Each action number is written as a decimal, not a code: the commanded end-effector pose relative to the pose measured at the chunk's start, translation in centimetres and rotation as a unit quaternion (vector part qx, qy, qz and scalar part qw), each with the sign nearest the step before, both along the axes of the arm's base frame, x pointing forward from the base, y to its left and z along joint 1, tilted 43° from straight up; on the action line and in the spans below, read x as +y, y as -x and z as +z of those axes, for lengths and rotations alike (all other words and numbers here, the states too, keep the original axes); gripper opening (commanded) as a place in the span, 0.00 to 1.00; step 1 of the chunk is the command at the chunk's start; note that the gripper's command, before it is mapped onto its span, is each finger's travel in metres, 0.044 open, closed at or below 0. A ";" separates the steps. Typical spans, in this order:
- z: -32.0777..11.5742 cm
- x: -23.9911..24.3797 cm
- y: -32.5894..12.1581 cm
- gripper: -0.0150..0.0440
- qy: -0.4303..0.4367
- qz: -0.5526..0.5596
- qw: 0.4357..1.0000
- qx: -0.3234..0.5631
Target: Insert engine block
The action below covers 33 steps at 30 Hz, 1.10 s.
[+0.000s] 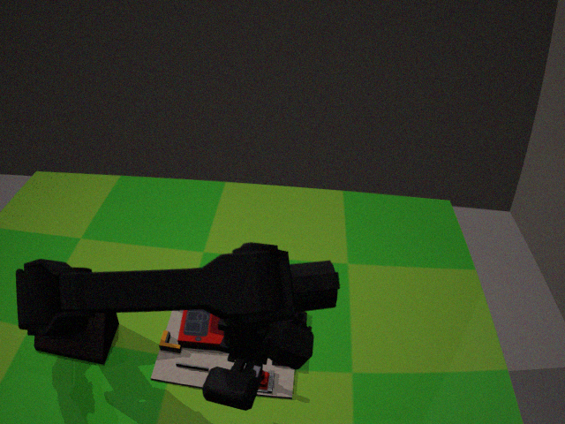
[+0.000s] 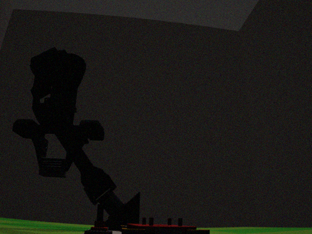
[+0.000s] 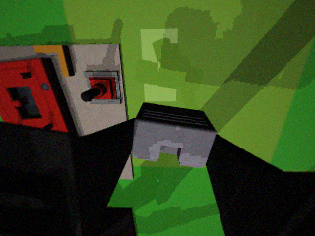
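Observation:
My gripper (image 2: pixel 54 166) (image 3: pixel 170 129) is shut on the engine block (image 2: pixel 51 168) (image 3: pixel 189 143), a grey block with a black ribbed face and a notch at its lower edge in the wrist view. The block hangs high above the board in the exterior view; in the top view the arm mostly hides it. The red car body (image 1: pixel 212 337) (image 2: pixel 159 225) (image 3: pixel 54 105) lies on the board (image 1: pixel 182 374) (image 2: pixel 114 233) (image 3: pixel 95 118). The wrist view shows a dark opening (image 3: pixel 31 107) in it, well to the left of the held block. The rib inside cannot be made out clearly.
A red piece (image 1: pixel 264 379) (image 3: pixel 109 87) with a black upright stick (image 3: pixel 93 93) stands in a grey frame near the board's corner. An orange corner bracket (image 1: pixel 169 345) (image 3: pixel 56 56) and a thin dark bar (image 1: pixel 192 366) are also on the board. Dark pegs rise from the car body.

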State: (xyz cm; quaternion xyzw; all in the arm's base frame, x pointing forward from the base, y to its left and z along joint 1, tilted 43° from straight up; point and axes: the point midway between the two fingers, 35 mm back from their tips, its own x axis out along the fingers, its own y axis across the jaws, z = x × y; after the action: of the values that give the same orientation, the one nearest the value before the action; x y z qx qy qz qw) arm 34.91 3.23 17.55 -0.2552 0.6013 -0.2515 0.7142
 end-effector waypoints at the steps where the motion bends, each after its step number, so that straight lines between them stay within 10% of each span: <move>1: 0.0 0.0 0.0 0.25 0.011 0.050 0.998 0.045; 33: -2.1 -1.9 -0.4 0.25 0.063 0.302 0.911 0.275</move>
State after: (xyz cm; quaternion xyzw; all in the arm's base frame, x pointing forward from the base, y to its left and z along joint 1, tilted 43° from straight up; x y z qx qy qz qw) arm 35.34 1.76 15.95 -0.5232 0.6516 0.0156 0.5490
